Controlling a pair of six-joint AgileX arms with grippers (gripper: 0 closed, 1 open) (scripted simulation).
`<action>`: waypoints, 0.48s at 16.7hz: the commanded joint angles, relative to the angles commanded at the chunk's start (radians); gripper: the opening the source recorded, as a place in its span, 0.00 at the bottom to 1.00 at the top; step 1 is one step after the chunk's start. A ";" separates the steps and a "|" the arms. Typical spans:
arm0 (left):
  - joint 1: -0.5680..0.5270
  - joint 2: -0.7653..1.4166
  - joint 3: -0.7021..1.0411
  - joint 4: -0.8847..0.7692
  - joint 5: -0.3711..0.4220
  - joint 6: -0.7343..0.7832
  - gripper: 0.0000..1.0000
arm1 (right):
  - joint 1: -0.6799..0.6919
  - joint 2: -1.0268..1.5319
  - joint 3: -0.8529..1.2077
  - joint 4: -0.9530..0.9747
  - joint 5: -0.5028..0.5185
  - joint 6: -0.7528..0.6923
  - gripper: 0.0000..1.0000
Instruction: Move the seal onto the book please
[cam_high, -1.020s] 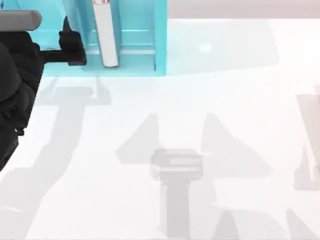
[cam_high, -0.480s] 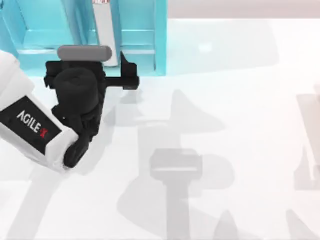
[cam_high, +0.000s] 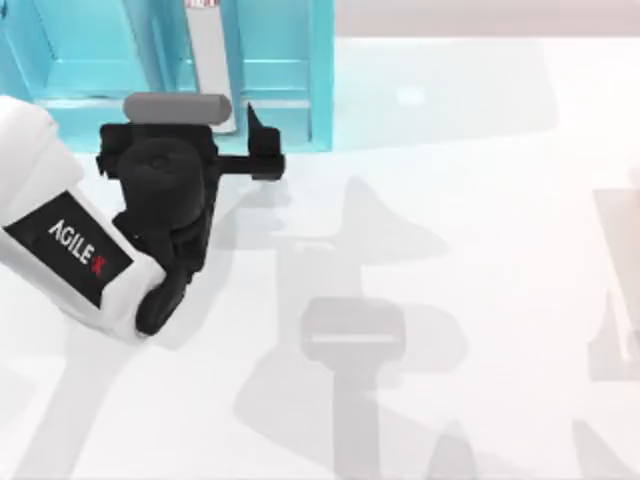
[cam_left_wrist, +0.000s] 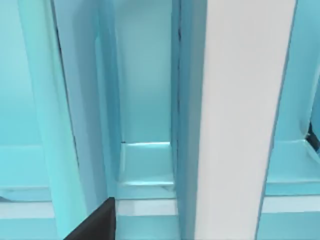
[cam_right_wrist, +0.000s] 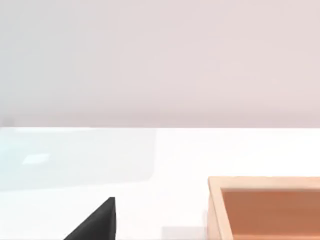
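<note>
Close in front of the turquoise shelf unit (cam_high: 250, 70) at the far left of the white table (cam_high: 480, 200), the left hand (cam_high: 262, 150) hovers with its black fingers pointing at the shelf's lower edge; whether they are spread or closed cannot be told. A book (cam_high: 212, 65) with a whitish spine stands upright between the shelf's dividers, just beyond that hand, and the left wrist view looks straight at its pale spine (cam_left_wrist: 245, 120) among the turquoise walls. From the right wrist view, one dark fingertip (cam_right_wrist: 95, 222) of the right hand shows over the table near a wooden box (cam_right_wrist: 270, 205), well away from the shelf.
</note>
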 joint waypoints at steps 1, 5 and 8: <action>0.003 0.012 0.022 -0.008 0.004 0.000 1.00 | 0.000 0.000 0.000 0.000 0.000 0.000 1.00; 0.027 0.095 0.171 -0.072 0.031 0.003 1.00 | 0.000 0.000 0.000 0.000 0.000 0.000 1.00; 0.051 0.167 0.306 -0.135 0.055 0.005 1.00 | 0.000 0.000 0.000 0.000 0.000 0.000 1.00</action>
